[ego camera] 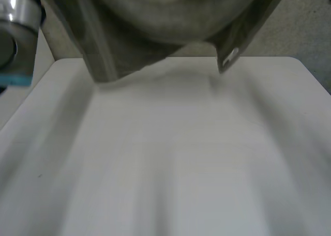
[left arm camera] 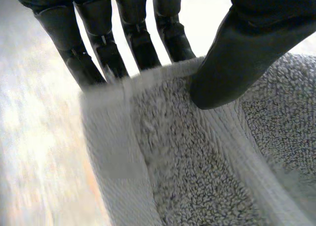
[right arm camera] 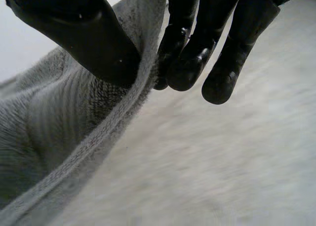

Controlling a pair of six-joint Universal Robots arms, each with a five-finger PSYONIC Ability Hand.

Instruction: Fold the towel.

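A grey terry towel [ego camera: 170,19] hangs lifted above the far part of the white table [ego camera: 176,158], sagging in the middle, with a small label [ego camera: 228,58] at its right lower corner. My left hand [left arm camera: 237,58] pinches the towel's hemmed edge [left arm camera: 163,132] between thumb and fingers [left arm camera: 98,43]. My right hand [right arm camera: 84,33] likewise grips the towel [right arm camera: 54,122] at its edge, thumb on one side, fingers [right arm camera: 197,43] on the other. The left arm's grey joint with a light-blue cap [ego camera: 15,34] stands beside the towel.
The table's rounded far corners and side edges are in sight, with floor [ego camera: 310,24] beyond at the right.
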